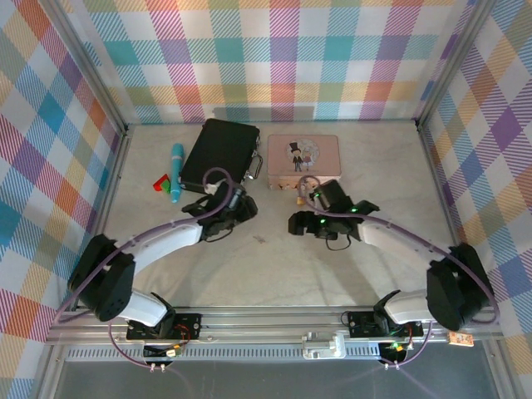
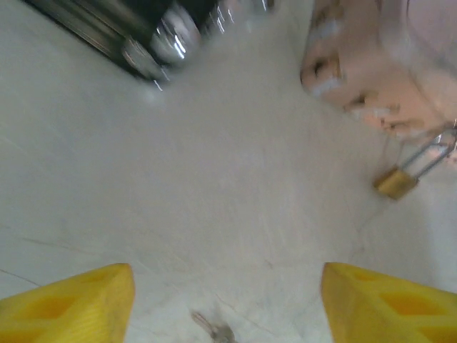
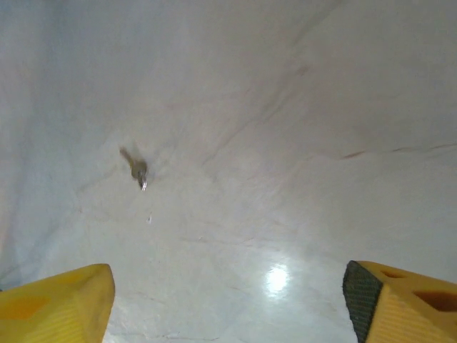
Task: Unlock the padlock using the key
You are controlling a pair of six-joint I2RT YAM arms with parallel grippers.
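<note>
Padlock [image 2: 396,180] located on worktop [image 2: 214,179], just beside pink tin [image 2: 378,64]; shackle judged not yet released. Key [image 3: 139,170] left loose on worktop, unheld. Left tool [image 2: 227,282], right tool [image 3: 228,279]: fingers apart, nothing clamped. Key pickup, insertion, turning judged outstanding.

You've got a brass-look padlock [image 2: 395,182] w/ a shiny silvery metal shackle [image 2: 428,153], right of centre. Key [image 3: 139,171]: small, dull grey metal. Table [image 1: 274,274]: pale, smooth, mostly matt w/ a slight sheen. Far left, the black case [image 1: 220,154] looks matt; its latches [image 2: 175,39] are glossy chrome-like metal. Pink tin [image 1: 302,158]: smooth, satin.
</note>
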